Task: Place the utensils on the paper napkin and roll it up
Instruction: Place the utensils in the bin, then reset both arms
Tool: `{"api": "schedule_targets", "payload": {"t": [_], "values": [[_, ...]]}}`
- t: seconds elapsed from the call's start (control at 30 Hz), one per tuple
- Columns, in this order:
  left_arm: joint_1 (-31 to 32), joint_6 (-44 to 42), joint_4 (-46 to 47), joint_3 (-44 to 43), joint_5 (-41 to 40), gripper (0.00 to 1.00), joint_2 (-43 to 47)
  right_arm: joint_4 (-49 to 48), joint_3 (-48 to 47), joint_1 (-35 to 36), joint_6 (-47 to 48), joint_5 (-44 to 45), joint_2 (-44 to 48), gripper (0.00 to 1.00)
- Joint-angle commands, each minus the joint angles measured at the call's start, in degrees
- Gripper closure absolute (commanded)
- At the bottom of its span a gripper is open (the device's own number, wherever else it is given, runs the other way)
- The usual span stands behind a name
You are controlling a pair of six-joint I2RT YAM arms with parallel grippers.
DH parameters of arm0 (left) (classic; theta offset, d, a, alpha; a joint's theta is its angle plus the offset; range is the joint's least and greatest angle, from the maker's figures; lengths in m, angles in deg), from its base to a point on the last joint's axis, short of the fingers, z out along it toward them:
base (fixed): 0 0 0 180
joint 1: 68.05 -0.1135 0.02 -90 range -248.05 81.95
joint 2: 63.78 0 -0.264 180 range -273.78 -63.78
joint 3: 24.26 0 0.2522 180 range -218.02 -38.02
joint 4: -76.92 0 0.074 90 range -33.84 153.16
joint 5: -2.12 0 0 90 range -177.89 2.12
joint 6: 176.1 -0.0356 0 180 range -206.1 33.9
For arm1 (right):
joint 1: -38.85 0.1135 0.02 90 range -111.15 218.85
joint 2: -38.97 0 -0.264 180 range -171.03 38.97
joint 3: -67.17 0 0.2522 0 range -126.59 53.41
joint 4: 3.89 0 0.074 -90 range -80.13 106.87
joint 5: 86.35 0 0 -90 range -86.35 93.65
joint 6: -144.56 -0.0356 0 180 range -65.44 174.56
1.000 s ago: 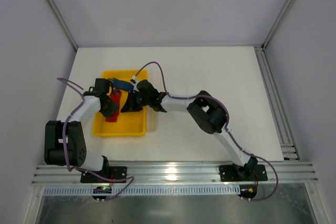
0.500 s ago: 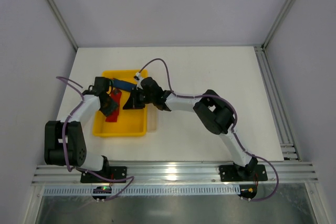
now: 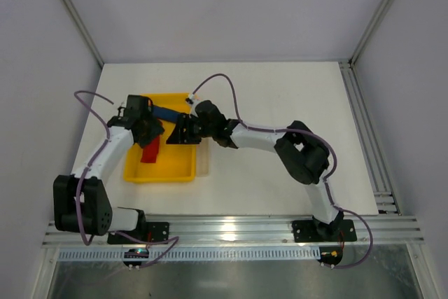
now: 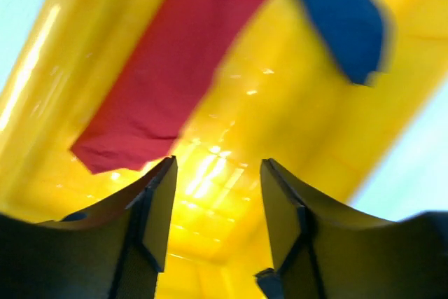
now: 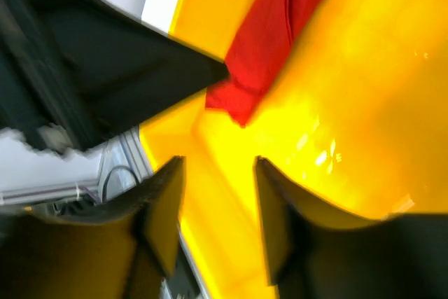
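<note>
The paper napkin (image 3: 150, 152) lies as a narrow red roll on the floor of the yellow tray (image 3: 175, 167). No utensils show in any view. My left gripper (image 3: 152, 131) hovers over the roll's far half, jaws open and empty. In the left wrist view the napkin (image 4: 157, 82) lies ahead and to the left of the left gripper (image 4: 217, 176). My right gripper (image 3: 179, 134) is over the tray's right half, open with nothing in it. In the right wrist view the napkin (image 5: 269, 47) lies beyond the right gripper (image 5: 218, 190), apart from it.
A blue stick-shaped object (image 3: 166, 113) lies at the tray's back, between the two wrists, and shows blurred as a blue shape (image 4: 336, 12). The left arm's dark body (image 5: 105, 68) stands close in front of the right wrist. White table (image 3: 280, 89) surrounds the tray.
Both grippers have opened. The left gripper has drawn back toward the tray's far end, and the right gripper has shifted slightly right. The roll's near half now lies uncovered.
</note>
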Motion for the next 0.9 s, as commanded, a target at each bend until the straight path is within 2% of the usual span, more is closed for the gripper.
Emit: {"api": "schedule_targets", "payload": {"t": [0.0,0.03,0.07,0.1,0.13,0.2,0.23,0.33,0.4,0.43,0.53,0.77,0.87], "values": [[4.8,-3.6,0.1,-6.6,1.0,0.43,7.1,3.4,4.6,-1.1,4.6,6.1,13.1,0.38],[6.4,-4.0,0.1,-7.2,1.2,0.40,8.1,7.5,5.6,-1.3,6.4,8.0,15.8,0.30],[7.8,-4.4,0.1,-7.9,1.5,0.28,10.0,9.7,7.5,-1.5,7.3,12.4,20.5,0.26],[9.1,-4.9,0.0,-8.5,1.8,0.11,10.8,11.5,8.4,-1.6,7.9,14.6,23.3,0.24],[12.1,-5.1,0.2,-8.6,2.3,0.01,11.8,17.6,9.2,-1.6,9.0,16.5,25.7,0.22],[14.3,-5.0,0.2,-7.9,4.2,0.00,14.9,22.1,12.4,-1.4,9.5,23.6,33.4,0.12],[16.3,-5.2,2.0,-7.3,7.6,0.00,16.2,24.6,13.6,-1.3,9.3,26.5,35.9,0.02],[22.1,-6.3,4.2,-5.1,11.6,0.00,21.5,35.5,18.7,-0.2,8.3,36.0,47.5,0.02],[25.4,-7.3,5.4,-3.8,12.4,0.00,25.5,38.3,22.5,0.4,7.7,39.5,53.0,0.02],[27.0,-7.4,5.4,-2.8,12.5,0.00,26.8,40.5,23.7,0.6,7.7,39.6,58.0,0.02],[31.5,-7.3,6.3,-0.8,12.8,0.00,30.7,45.8,26.3,0.7,6.8,41.1,65.0,0.02],[35.1,-6.6,8.7,5.1,14.0,0.00,38.7,44.2,34.4,1.1,5.8,41.0,79.5,0.02],[35.1,-6.5,9.0,5.5,13.4,0.00,39.9,45.5,33.9,1.1,6.4,41.2,80.4,0.02]]}}
